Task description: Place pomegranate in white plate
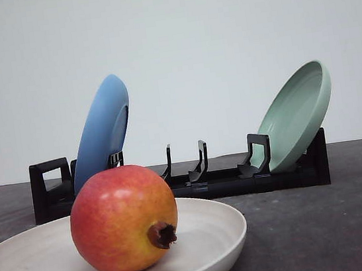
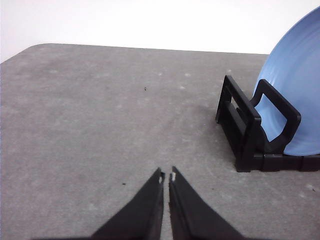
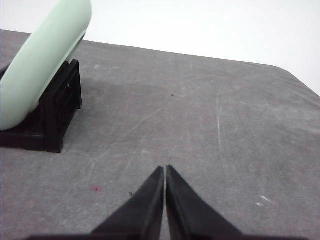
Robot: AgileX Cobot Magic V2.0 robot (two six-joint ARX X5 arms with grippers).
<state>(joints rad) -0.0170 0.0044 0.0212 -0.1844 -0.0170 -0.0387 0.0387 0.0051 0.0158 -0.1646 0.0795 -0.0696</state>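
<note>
Round red-and-yellow pomegranate (image 1: pixel 124 220) sitting inside wide cream white plate (image 1: pixel 214 235), near front of grey counter (image 1: pixel 326 223). Job looks done. Left claw (image 2: pixel 166 177) pressed together, holding nothing. Right claw (image 3: pixel 165 170) pressed together, holding nothing. Next: probably just rest. Farther back, black rack (image 1: pixel 194 184) with blue plate (image 1: pixel 103 129), mint-green plate (image 1: pixel 298 113).

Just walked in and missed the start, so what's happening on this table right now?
Nothing is being handled. The pomegranate sits in the white plate, in front of a black rack holding a blue plate and a green plate. The left gripper and right gripper are shut, empty, over bare table.
</note>
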